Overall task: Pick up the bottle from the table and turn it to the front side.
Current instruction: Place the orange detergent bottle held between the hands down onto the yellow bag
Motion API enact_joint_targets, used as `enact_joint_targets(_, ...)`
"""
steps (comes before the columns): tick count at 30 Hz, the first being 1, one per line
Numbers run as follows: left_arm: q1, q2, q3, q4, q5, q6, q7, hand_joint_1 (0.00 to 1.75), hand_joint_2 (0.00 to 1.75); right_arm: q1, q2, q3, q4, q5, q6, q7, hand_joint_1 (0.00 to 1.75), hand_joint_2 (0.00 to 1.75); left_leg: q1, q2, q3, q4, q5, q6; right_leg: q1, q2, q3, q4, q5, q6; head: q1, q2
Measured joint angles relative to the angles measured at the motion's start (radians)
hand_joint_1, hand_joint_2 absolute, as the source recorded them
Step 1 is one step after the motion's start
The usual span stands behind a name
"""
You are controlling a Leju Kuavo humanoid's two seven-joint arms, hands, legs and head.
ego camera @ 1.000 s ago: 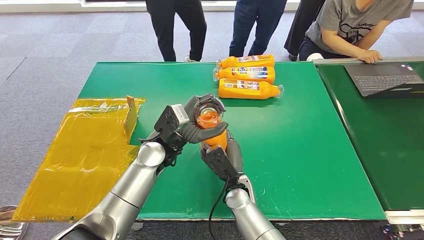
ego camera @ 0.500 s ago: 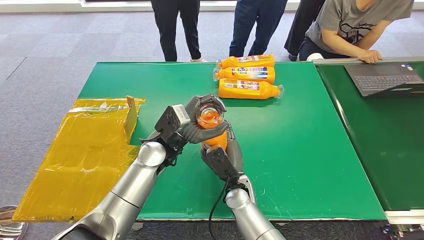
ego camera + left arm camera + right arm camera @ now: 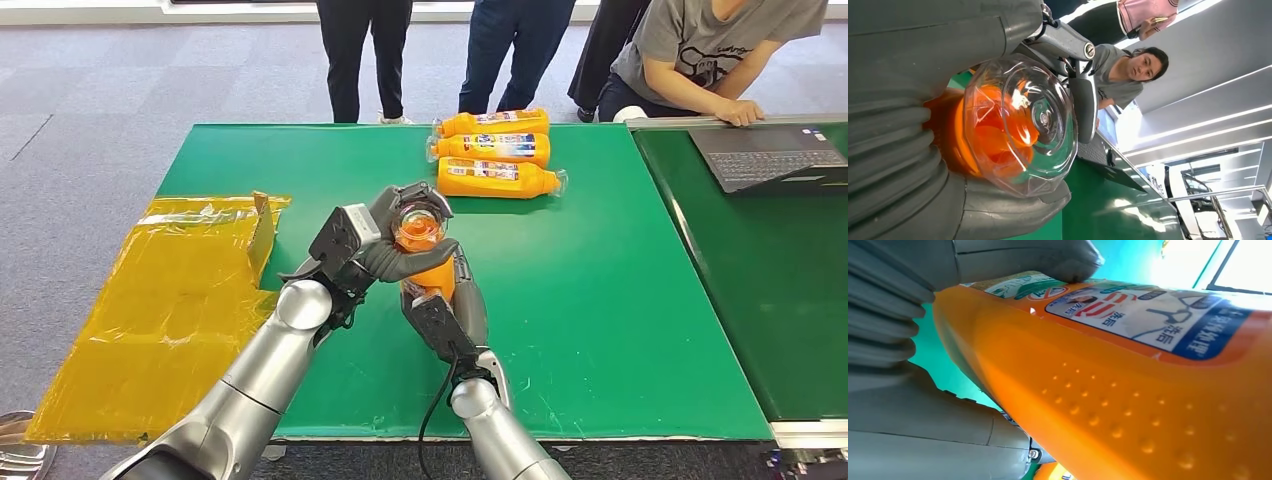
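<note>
Only the left hand is holding the orange bottle [image 3: 428, 262] upright above the middle of the green worktop [image 3: 620, 300]: the left hand [image 3: 385, 245] is clamping its fingers around the clear cap, while the right hand [image 3: 445, 310] is open around the body from below. To turn it well, one hand should stay loose while the other rotates, keeping it upright. The label [image 3: 1148, 315] is showing blue and red print, clear enough to read in part.

Green table [image 3: 620, 300] has three orange bottles [image 3: 497, 178] lying on their sides in a row near the far edge. Crinkly yellow plastic sheet [image 3: 170, 300] hangs over the left edge, and a laptop [image 3: 768, 155] sits on the neighbouring table [image 3: 800, 300].
</note>
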Motion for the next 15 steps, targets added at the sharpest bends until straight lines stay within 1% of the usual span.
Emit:
enact_joint_targets(2,-0.001,0.0,-0.003,0.0,-0.053,0.067,-0.001,1.75,1.75,0.0,0.0,0.0,0.0,0.003,-0.002,0.004,0.0,0.0,0.0,0.0,0.0,0.0,0.0,0.0,0.0,0.0,0.0,0.0,0.0,0.0,0.0,0.0)
enact_joint_targets(6,-0.01,0.006,-0.013,0.016,-0.201,0.241,0.002,1.75,1.75,0.003,-0.001,-0.002,0.0,0.006,-0.009,0.004,0.0,0.0,0.0,0.001,0.0,0.0,0.0,0.0,0.0,0.001,0.0,0.0,0.0,0.0,0.0,0.0)
enact_joint_targets(8,-0.021,0.012,-0.017,0.031,-0.252,0.291,0.005,1.75,1.75,0.006,-0.002,-0.003,0.0,0.007,-0.011,0.003,0.0,0.0,0.0,0.001,0.0,0.0,0.0,0.0,0.0,0.0,0.0,0.0,0.0,0.0,0.0,0.0)
enact_joint_targets(10,-0.031,0.015,-0.02,0.043,-0.277,0.315,0.006,1.75,1.75,0.007,-0.003,-0.004,0.0,0.008,-0.012,0.003,0.0,0.0,0.0,0.0,0.0,0.0,0.0,0.0,0.0,0.0,0.0,0.0,0.0,0.0,0.0,0.0)
enact_joint_targets(15,-0.04,0.02,-0.027,0.063,-0.288,0.321,0.007,1.75,1.75,0.008,-0.003,-0.009,0.0,0.008,-0.012,0.003,0.0,0.0,0.0,0.001,0.0,0.0,0.0,0.0,0.0,0.001,0.0,0.0,0.0,0.0,0.0,0.0)
